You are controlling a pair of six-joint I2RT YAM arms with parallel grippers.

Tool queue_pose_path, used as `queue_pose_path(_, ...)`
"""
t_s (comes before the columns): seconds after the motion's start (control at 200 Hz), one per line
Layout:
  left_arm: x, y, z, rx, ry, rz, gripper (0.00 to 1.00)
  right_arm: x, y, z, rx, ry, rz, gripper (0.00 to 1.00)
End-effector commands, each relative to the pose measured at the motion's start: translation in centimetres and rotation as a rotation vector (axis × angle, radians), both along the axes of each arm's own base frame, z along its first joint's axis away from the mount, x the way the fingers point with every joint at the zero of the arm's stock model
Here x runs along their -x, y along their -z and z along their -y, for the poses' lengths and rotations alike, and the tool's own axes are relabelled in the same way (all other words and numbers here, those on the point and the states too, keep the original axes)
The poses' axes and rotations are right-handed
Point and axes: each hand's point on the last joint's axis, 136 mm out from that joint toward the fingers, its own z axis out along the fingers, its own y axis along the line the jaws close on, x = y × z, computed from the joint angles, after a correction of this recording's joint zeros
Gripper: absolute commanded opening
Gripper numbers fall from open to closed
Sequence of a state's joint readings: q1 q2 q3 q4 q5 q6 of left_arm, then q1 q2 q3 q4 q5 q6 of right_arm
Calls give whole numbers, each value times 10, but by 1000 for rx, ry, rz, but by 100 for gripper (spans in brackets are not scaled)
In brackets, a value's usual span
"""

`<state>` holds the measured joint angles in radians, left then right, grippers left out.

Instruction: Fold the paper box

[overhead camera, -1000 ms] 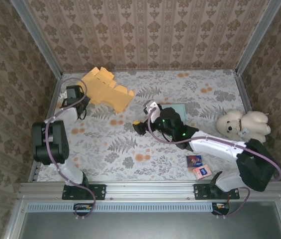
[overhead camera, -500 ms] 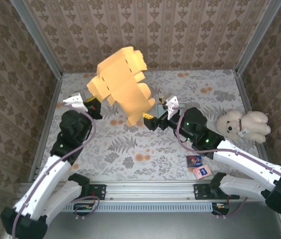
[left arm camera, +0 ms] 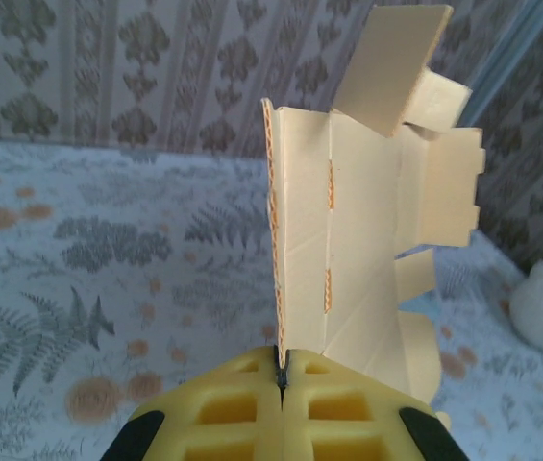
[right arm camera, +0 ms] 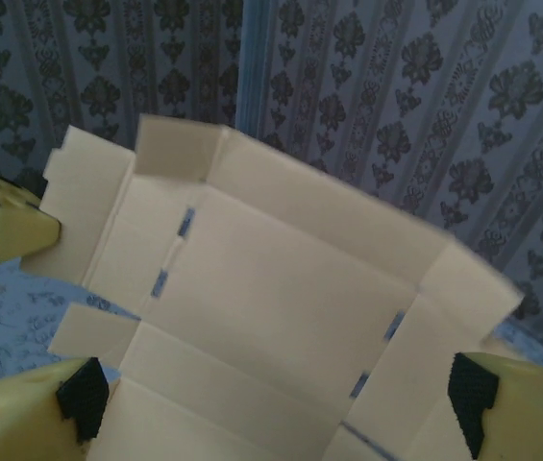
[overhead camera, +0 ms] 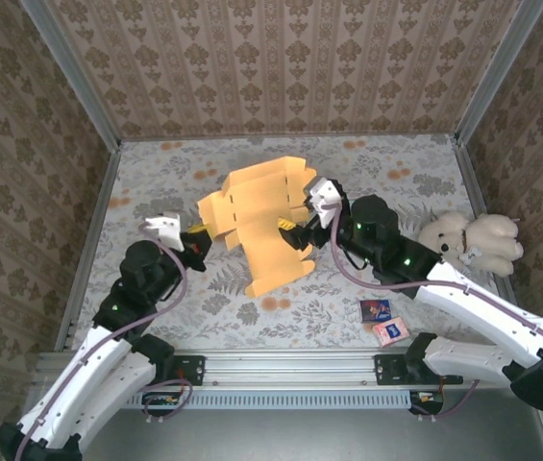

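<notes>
While paper box sits part-folded | left end effector pinches edge | right end effector spread

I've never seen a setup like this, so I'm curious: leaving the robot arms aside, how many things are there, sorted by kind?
paper box: 1
plush toy: 1
small packets: 2
flat teal item: 1
Total: 5
</notes>
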<state>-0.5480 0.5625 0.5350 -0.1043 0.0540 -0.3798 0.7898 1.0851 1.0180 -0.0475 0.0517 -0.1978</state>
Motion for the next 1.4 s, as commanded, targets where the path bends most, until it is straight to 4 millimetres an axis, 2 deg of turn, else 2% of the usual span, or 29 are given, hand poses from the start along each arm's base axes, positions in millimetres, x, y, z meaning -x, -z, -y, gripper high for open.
queue_pose_path(0.0, 0, -1, 17, -35, 80, 81, 0, 2, 29, -1, 373, -115, 66, 85)
queue_pose_path(0.065, 1, 4, 28, -57, 120, 114, 0, -5, 37, -1, 505, -157, 97, 79)
queue_pose_path(0.165, 3, 9, 40, -100, 152, 191, 0, -18, 50, 1, 647, -244, 112, 78)
queue_pose_path(0.27, 7, 14, 47, -148, 178, 251, 0, -25, 67, 4, 804, -391, 185, 67)
queue_pose_path(0.315, 9, 16, 51, -156, 193, 263, 0, -28, 70, 8, 836, -426, 187, 67)
queue_pose_path(0.38, 11, 19, 55, -166, 208, 273, 0, -34, 62, 16, 861, -434, 190, 66)
queue_pose_path(0.395, 12, 20, 55, -170, 208, 276, 0, -38, 70, 16, 877, -447, 168, 66)
queue_pose_path(0.58, 8, 21, 55, -195, 167, 303, 0, -51, 87, 37, 1005, -478, 93, 64)
queue_pose_path(0.67, 8, 21, 52, -195, 150, 317, 0, -51, 90, 41, 1022, -491, 58, 61)
queue_pose_path(0.74, 10, 20, 53, -188, 155, 328, 0, -53, 92, 42, 1036, -495, 33, 54)
queue_pose_path(0.95, 13, 22, 55, -188, 168, 338, 0, -65, 99, 52, 1096, -461, -56, 44)
queue_pose_path(1.395, 9, 25, 56, -204, 159, 325, 0, -67, 100, 58, 1043, -446, -90, 37)
